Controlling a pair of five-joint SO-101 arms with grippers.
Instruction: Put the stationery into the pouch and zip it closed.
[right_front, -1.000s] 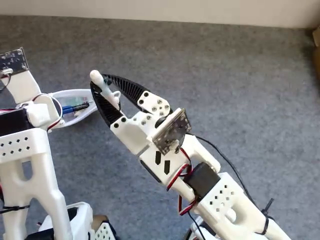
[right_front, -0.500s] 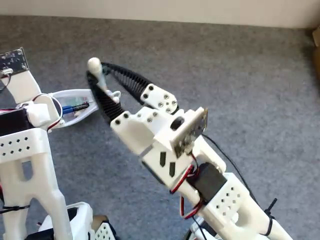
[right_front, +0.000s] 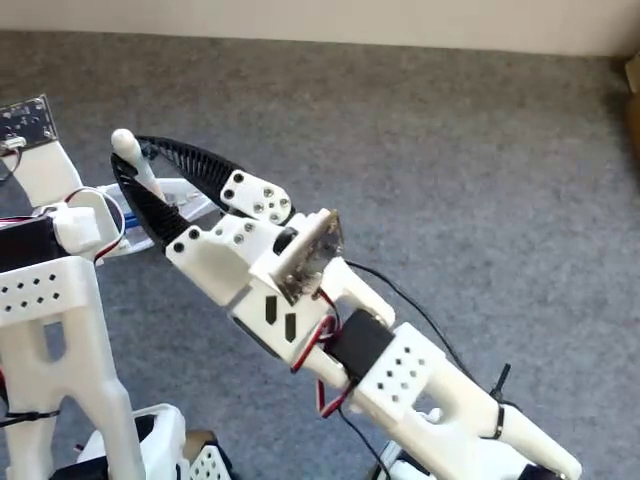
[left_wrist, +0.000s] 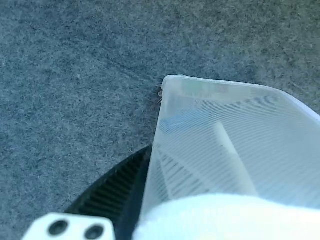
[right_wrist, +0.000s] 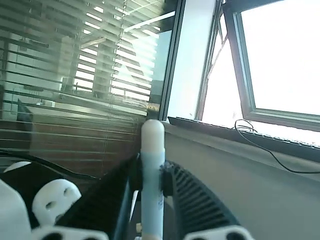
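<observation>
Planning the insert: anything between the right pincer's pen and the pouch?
Nothing. In the high view the right pincer, shut on the pen, overlaps the pouch; height gap unclear.

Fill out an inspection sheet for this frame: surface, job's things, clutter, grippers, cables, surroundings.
Surface: grey carpet.
Job's things: clear pouch up off the carpet, a blue item inside; white pen held off the carpet.
Clutter: nothing seen.
Grippers: right gripper shut on the pen, tilted up toward the window; left gripper at the pouch's edge, grip unclear.
Cables: red, black and white wires on the right arm; a black cable trailing beside it.
Surroundings: window and blinds; pale wall past the carpet.
</observation>
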